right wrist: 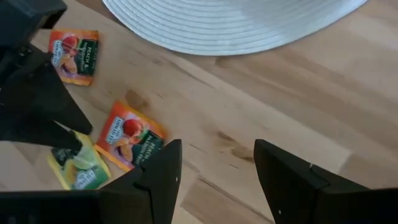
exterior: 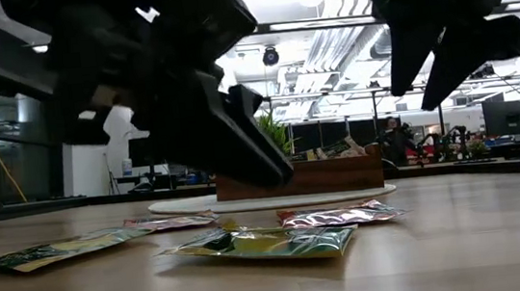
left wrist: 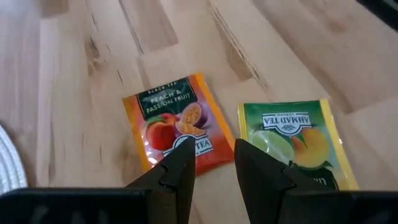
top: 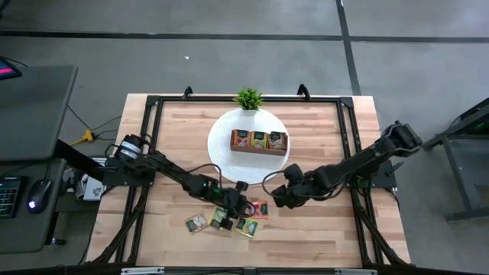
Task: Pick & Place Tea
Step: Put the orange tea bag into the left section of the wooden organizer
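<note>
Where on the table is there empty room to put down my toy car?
The bare wood on both sides of the white round mat is free, out to the black frame. It is crowded near the front: loose tea bags lie there, with the left gripper over them and the right gripper close by.

The worktop (top: 321, 229) was pale, matt planked wood with visible grain. The tea sachets (exterior: 263, 244) near its front edge looked like glossy, crinkled foil. The round white mat (right wrist: 236, 25) was ribbed, possibly woven. The tray (exterior: 302, 178) was brown wood. Both grippers' fingers (left wrist: 180, 174) were matt black.
</note>
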Controlling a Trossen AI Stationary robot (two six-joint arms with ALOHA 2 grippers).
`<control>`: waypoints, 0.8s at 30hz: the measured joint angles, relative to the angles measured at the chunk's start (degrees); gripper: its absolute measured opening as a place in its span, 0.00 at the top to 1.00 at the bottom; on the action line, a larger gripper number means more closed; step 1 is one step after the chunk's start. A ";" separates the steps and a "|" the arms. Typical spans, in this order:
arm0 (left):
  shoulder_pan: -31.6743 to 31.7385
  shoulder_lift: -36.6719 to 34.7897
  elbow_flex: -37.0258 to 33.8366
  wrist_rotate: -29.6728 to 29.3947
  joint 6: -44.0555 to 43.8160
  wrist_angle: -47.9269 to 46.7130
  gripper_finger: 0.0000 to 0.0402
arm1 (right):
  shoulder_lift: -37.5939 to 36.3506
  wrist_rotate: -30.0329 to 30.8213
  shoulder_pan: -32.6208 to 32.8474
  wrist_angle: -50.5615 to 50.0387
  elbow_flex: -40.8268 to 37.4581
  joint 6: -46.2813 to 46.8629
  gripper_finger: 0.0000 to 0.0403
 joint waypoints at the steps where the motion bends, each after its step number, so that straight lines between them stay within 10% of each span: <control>1: 0.00 0.10 0.02 -0.08 0.00 -0.32 0.72 | 0.50 -0.01 0.07 0.75 0.00 0.55 0.51; 24: 3.19 0.08 0.24 -1.21 -1.57 0.22 0.72 | 1.27 -0.26 0.27 1.46 -0.02 4.83 0.51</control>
